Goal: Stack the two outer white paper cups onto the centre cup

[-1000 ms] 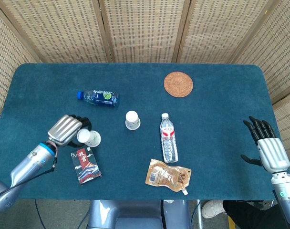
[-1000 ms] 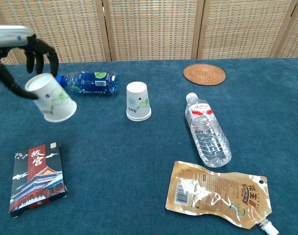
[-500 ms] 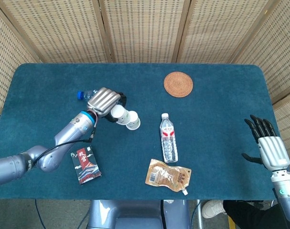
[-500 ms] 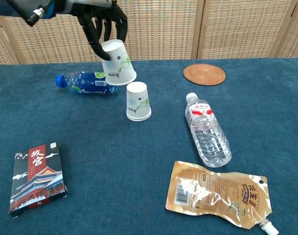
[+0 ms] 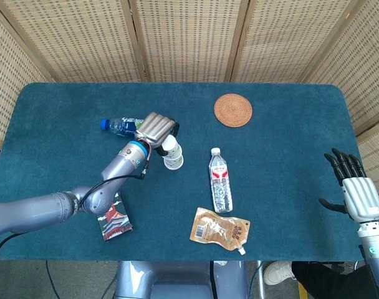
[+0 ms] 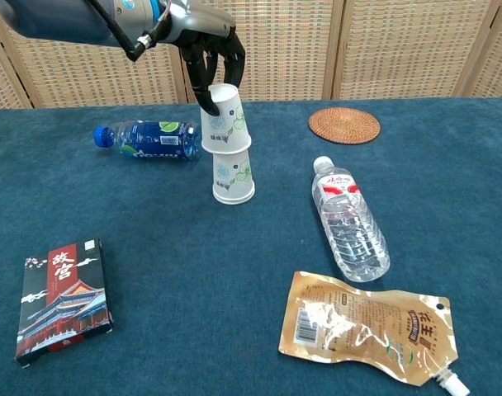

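Note:
An upside-down white paper cup [image 6: 234, 177] stands at the table's middle, also seen from above [image 5: 174, 162]. My left hand [image 6: 210, 58] grips a second upside-down white cup [image 6: 226, 122] from above and behind. That cup's rim sits right over the top of the standing cup, about upright. In the head view the left hand [image 5: 157, 128] covers part of the held cup [image 5: 169, 144]. My right hand [image 5: 355, 193] hangs above the table near its right edge, fingers spread and holding nothing. It shows only in the head view. Just two cups are visible.
A blue bottle [image 6: 148, 139] lies left of the cups, close behind my left arm. A clear water bottle [image 6: 350, 221] lies to the right. A wicker coaster [image 6: 343, 125] sits at the back right. A brown pouch [image 6: 371, 328] and a card box [image 6: 63, 297] lie near the front.
My left hand has carried its cup from the table's left side rightward to above the centre cup and turned it upright-inverted. My right hand has barely shifted.

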Available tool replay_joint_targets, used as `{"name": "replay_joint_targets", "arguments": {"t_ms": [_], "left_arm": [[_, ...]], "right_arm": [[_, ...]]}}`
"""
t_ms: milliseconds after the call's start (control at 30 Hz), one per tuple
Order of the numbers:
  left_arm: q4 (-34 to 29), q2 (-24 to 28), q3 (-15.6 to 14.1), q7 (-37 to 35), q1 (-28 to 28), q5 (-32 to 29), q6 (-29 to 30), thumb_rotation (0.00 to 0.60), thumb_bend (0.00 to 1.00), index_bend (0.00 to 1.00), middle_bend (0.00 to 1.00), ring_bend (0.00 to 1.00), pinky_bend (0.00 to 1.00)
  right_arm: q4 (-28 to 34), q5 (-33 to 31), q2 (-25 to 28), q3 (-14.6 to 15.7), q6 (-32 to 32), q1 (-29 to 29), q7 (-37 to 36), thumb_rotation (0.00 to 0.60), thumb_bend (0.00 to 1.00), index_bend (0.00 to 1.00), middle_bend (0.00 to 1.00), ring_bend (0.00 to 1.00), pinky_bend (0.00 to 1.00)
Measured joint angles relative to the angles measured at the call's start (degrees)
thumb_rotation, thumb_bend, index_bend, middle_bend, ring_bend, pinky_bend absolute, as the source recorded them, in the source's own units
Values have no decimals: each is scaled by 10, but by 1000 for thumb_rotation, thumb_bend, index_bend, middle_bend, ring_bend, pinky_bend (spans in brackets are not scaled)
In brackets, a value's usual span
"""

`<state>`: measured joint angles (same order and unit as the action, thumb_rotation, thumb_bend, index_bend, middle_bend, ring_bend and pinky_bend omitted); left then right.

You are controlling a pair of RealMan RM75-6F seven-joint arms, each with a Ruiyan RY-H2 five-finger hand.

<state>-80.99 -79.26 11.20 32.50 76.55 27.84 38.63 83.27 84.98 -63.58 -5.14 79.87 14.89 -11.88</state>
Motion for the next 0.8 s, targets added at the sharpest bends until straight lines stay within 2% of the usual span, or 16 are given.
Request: {"name": "replay_joint_targets", "arguments": {"t_ms": [67,167,233,333,367,433,500,600,800], "left_arm": [[9,-6,-4,1,6,-15,1,600,298,536,403,443,434],[17,-14,-12,3,16,-37,-1,600,158,477,360,409,403],[18,-14,-15,1,19,-47,-9,600,31,327,231,275,335],[16,-11,-24,1,26,-60,-23,600,0,46,23,44,168],[14,-9,-27,0,28,-62,-24,600,0,13,4,16,129],[7,-5,-26,-9,25,-57,-23,600,0,0,0,0,48],[-1,1,-18,-23,20,-46,-19,600,0,0,0,0,10],[-18,14,-9,-45,4,-15,-3,600,0,0,0,0,0],[-84,61,2,-105,-70,88,86,600,0,0,0,0,0]], "right_arm": [[0,0,1,-1,0,-1,-2,600,0,36,0,0,0],[-1,0,2,-3,2,-3,-6,600,0,36,0,0,0],[-1,1,2,-3,3,-3,-7,600,0,36,0,0,0],[-1,2,3,-4,4,-4,-10,600,0,36,0,0,0],[-1,2,4,-4,3,-5,-11,600,0,36,0,0,0],[-1,3,5,-4,4,-6,-13,600,0,36,0,0,0],[-1,4,5,-4,5,-7,-13,600,0,36,0,0,0],[0,5,6,-5,6,-8,-15,600,0,36,0,0,0],[2,11,7,-4,8,-9,-14,600,0,36,0,0,0]]}}
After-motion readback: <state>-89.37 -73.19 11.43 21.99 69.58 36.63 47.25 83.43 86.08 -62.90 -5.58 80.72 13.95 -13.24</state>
